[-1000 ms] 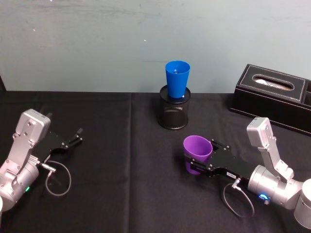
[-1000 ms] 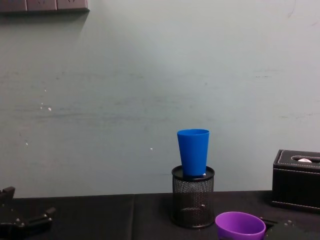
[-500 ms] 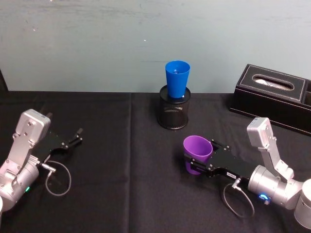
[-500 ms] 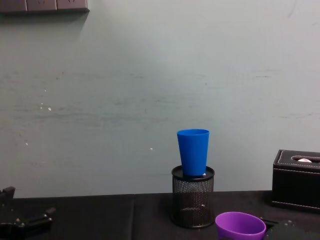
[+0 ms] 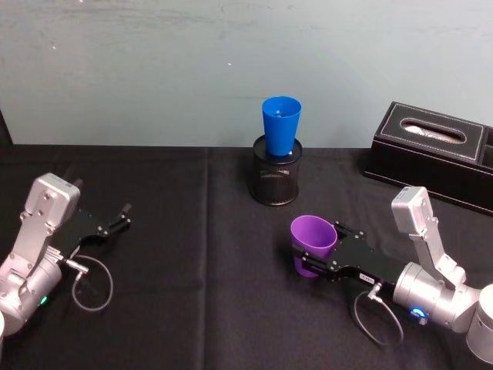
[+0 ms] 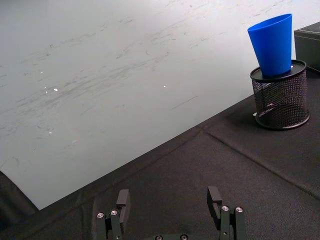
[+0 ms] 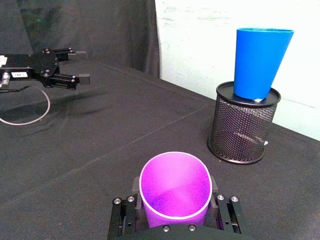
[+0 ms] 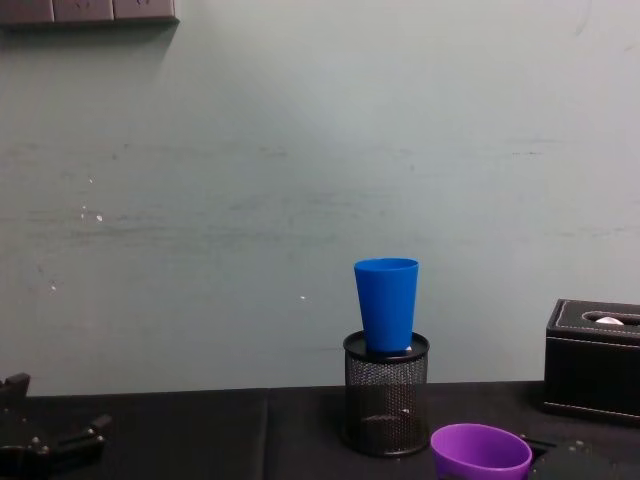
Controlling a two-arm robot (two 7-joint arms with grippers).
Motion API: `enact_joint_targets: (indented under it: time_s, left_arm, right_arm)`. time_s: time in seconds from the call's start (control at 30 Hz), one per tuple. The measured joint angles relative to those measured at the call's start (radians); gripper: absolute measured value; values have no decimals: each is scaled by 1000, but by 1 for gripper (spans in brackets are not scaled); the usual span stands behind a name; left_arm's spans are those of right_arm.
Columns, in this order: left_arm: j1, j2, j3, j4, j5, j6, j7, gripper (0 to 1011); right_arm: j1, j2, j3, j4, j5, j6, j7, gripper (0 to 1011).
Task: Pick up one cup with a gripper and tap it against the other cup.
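Near, right side: right end effector low over the black-clothed counter, fingers clenched on the purple cup, one finger each side of the cup wall. Cup mouth open toward the camera in the right wrist view, tilted a little. Cannot tell whether its base touches the counter. Silver arm w/ blue ring light behind it.

Near, left side: left end effector parked low over the counter's left part, fingers released, spread apart w/ nothing between them. Grey cable loop just beside its arm.

Mid, centre: black mesh pen holder stands on the counter. Blue cup sits upright on its flat closed top. Purple cup well apart from blue cup, no contact.

Far right: black tissue box on the counter by the wall.

Vs. 1.0 s and 0.5 s ago: no chg seen. Both end effectors, both cups, holder and box in the same pos.; grip on purple cup unchanged.
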Motion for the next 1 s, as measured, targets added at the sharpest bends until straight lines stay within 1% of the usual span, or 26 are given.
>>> enact_joint_targets:
  time_s: [0.9, 1.0]
  left_arm:
    - [0, 0, 0, 0, 0, 0, 0, 1011]
    - [0, 0, 0, 0, 0, 0, 0, 1011]
  right_arm:
    - [0, 0, 0, 0, 0, 0, 0, 728]
    - [-1, 3, 7, -1, 0, -21, 12, 728]
